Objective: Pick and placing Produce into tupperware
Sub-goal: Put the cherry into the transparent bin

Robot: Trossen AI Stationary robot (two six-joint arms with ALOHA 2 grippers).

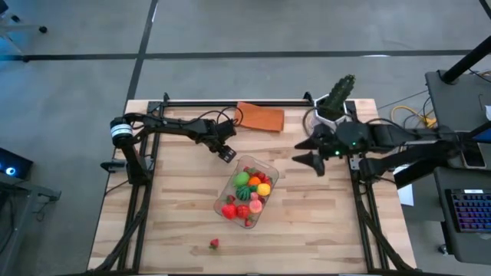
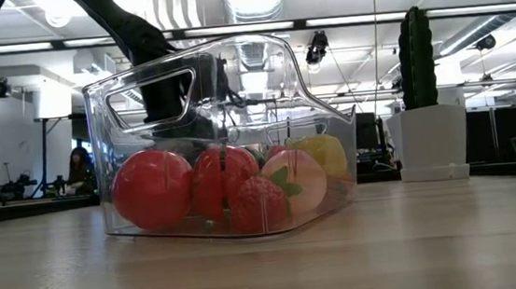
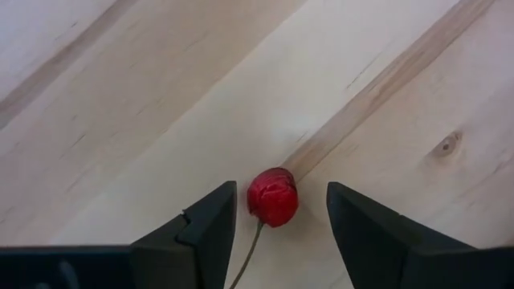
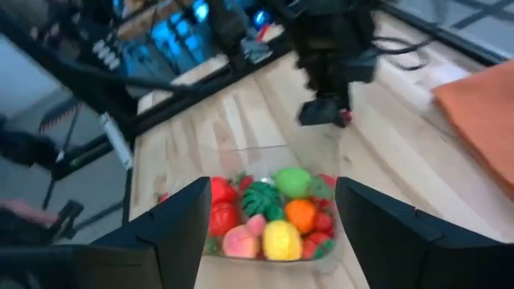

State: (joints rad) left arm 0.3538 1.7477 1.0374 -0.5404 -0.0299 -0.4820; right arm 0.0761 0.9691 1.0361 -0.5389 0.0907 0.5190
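Note:
A small red cherry (image 3: 273,197) with a thin stem lies on the wooden table (image 3: 161,96). My left gripper (image 3: 281,193) points down over it, open, with one finger on either side and a gap to each. That gripper (image 1: 225,153) stands just beyond the far left corner of the clear tupperware (image 1: 247,192), which holds several pieces of produce (image 4: 269,213): red, green, orange and yellow. One red strawberry (image 1: 214,244) lies alone near the table's near edge. My right gripper (image 1: 305,152) hangs open above the table, right of the tupperware, holding nothing.
A flat orange cloth (image 1: 261,116) lies at the far edge. A green cactus in a white pot (image 1: 337,96) stands at the far right corner, behind my right arm. Bare wood lies on both sides of the tupperware.

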